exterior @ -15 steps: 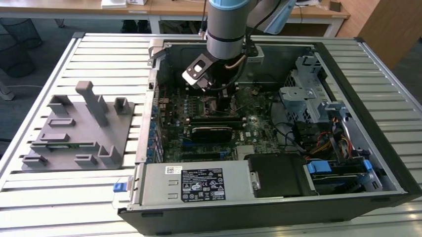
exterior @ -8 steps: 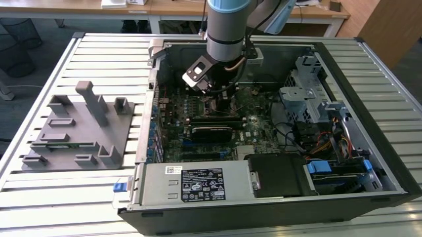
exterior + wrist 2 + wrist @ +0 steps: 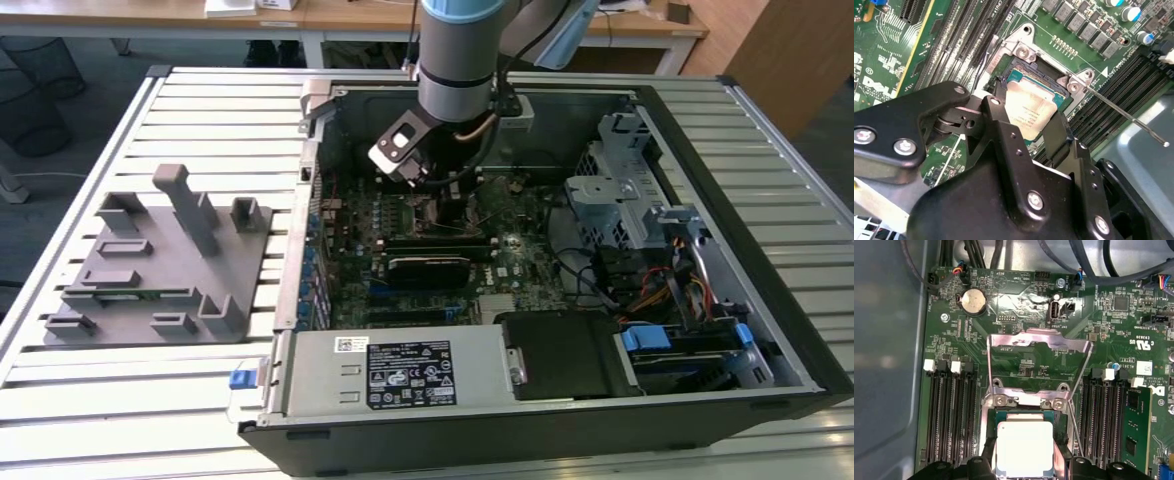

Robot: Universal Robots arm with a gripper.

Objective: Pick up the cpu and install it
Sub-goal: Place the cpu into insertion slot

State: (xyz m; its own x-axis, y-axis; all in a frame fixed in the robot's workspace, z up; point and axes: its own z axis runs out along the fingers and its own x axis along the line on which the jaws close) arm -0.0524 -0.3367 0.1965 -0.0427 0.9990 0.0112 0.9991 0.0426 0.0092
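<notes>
**Right at the install spot**

Closest to the lens in the second wrist view is the black body of the pincer [image 3: 1029, 112]. Its fingers [image 3: 1059, 139] are closed in to about chip width, one on each of two opposite edges of the cpu [image 3: 1031, 111], so I'd say it has hold of it.

The cpu sits dead centre between the fingers and straight over the open socket [image 3: 1021, 413] on the motherboard [image 3: 1019, 300]. The load plate [image 3: 1039, 342] is flipped up out of the way and the thin lever [image 3: 1124, 112] is swung out. The chip is slightly oblong, with its long axis along the fingers' faces, and its edges look roughly lined up with the socket frame. I can't tell if it's seated or a hair above.

Looks-wise it's a flat silver-grey metal lid with a thin pale rim and faint print, glaring under the light.
</notes>
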